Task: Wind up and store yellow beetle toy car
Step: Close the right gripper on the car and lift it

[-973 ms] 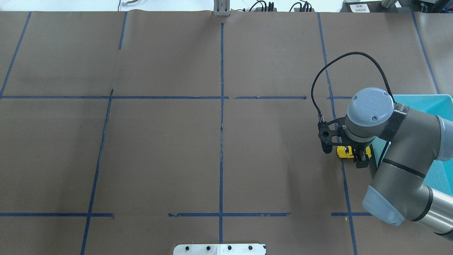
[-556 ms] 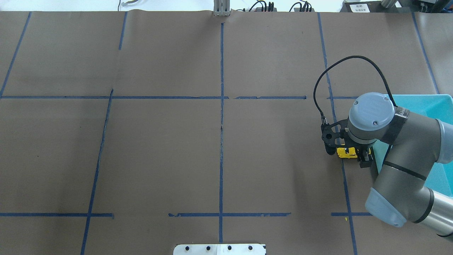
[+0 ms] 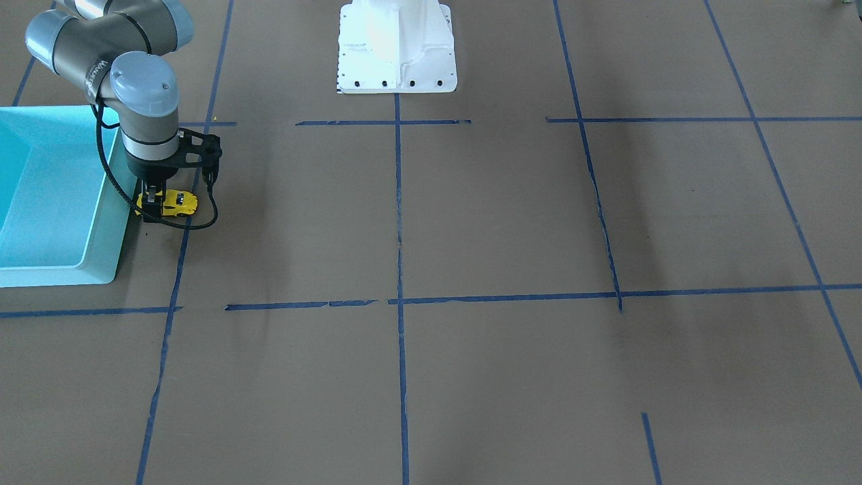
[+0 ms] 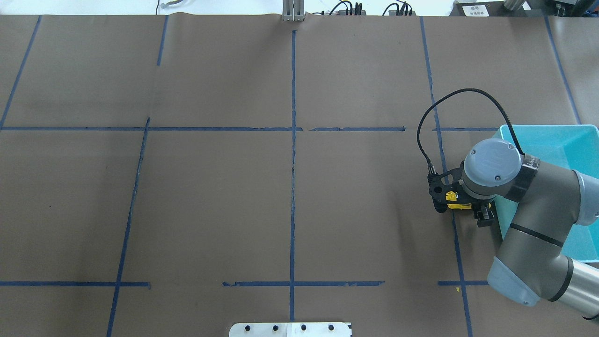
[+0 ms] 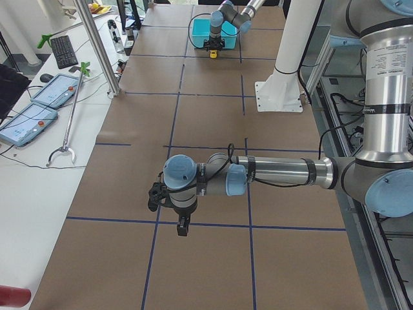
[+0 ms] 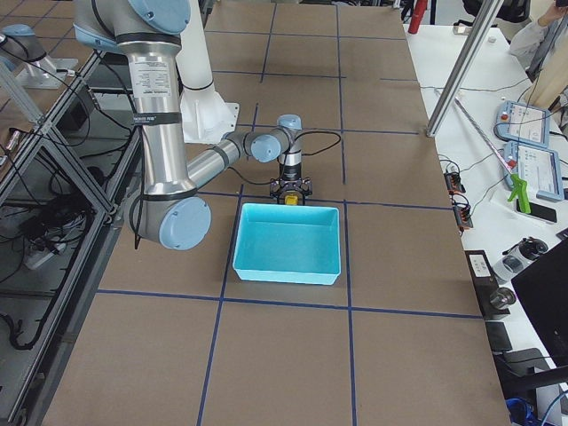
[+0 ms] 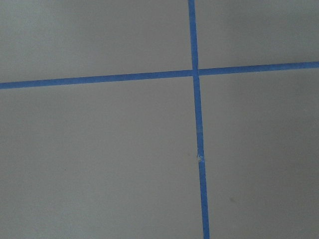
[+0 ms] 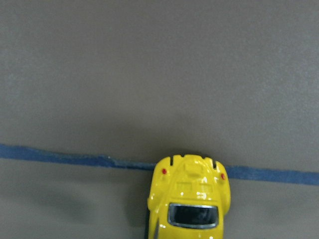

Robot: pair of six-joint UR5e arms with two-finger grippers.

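Note:
The yellow beetle toy car (image 4: 453,206) stands on the brown table just left of the turquoise bin (image 4: 561,140). It also shows in the front view (image 3: 179,201) and fills the bottom of the right wrist view (image 8: 190,199), resting on a blue tape line. My right gripper (image 3: 154,201) points down at a slant over the car's end nearest the bin, low at the table, with its fingers astride the car and seemingly open. The wrist hides most of the car from overhead. My left gripper (image 5: 183,227) hangs over bare table far from the car; I cannot tell whether it is open or shut.
The bin (image 3: 40,168) holds nothing that I can see, and its near wall is right beside the right gripper. A black cable (image 4: 468,93) loops off the right wrist. The white robot base (image 3: 396,47) stands at mid-table edge. Blue tape lines grid the table.
The right wrist has come down lower over the car and shifted slightly toward the bin. The car has stayed in place.

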